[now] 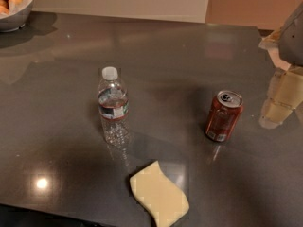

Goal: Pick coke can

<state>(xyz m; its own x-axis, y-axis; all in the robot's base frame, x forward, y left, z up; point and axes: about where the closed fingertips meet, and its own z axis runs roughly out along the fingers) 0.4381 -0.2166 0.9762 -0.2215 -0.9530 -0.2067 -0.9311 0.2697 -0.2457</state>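
While the coke can point(223, 116) stands upright near the open gripper point(281, 96), it should approach level and grasp the can's middle.

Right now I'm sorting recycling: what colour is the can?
The can is dark red, silver on top, in the camera view; gripper is right of it.

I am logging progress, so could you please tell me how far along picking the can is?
Nothing looks done yet: the can stands upright on the table, untouched. In hand: the end effector is at the view's right edge, apart from the can. Left: closing in, grasping and lifting.
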